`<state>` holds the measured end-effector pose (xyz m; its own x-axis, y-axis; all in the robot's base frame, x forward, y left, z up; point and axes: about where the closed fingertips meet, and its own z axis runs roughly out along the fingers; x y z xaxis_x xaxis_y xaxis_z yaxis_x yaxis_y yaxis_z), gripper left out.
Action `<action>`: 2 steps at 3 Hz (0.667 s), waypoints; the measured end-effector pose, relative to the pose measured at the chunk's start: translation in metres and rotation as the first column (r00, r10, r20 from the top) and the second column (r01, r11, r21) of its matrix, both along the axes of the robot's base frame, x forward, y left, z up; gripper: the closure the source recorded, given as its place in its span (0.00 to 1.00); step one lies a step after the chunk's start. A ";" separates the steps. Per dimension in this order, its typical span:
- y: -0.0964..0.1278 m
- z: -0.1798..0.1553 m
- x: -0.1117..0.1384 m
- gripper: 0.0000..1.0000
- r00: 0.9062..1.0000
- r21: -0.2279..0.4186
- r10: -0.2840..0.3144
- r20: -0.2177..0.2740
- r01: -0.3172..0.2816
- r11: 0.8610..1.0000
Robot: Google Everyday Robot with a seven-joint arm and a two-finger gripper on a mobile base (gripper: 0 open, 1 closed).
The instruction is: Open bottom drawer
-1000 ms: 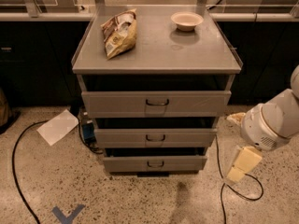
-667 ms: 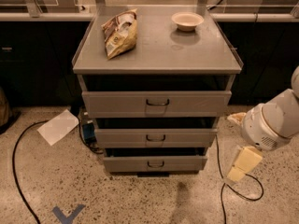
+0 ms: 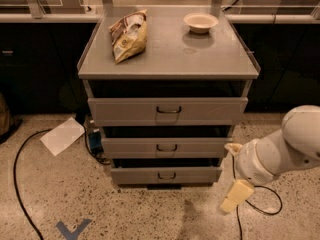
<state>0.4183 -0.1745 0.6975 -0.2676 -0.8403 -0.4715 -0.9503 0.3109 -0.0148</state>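
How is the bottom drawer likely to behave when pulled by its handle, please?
The bottom drawer looks like rigid metal, so it should probably slide straight rather than flex. Its thin wire handle offers little hold, so a grasp may slip. The gripper hangs low to its right, apart.

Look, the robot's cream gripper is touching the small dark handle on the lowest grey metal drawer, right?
Not quite. The camera view shows the cream gripper hanging low to the right of the lowest grey metal drawer, near the floor. It is apart from the small dark handle, not touching it.
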 end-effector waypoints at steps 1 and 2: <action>0.021 -0.059 0.000 0.00 1.000 0.024 -0.028 0.005 0.028 0.999; 0.029 -0.111 0.016 0.00 0.996 0.018 -0.086 0.026 0.085 0.996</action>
<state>0.4342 -0.1454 0.5864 -0.3252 -0.8066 -0.4935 -0.9195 0.3916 -0.0340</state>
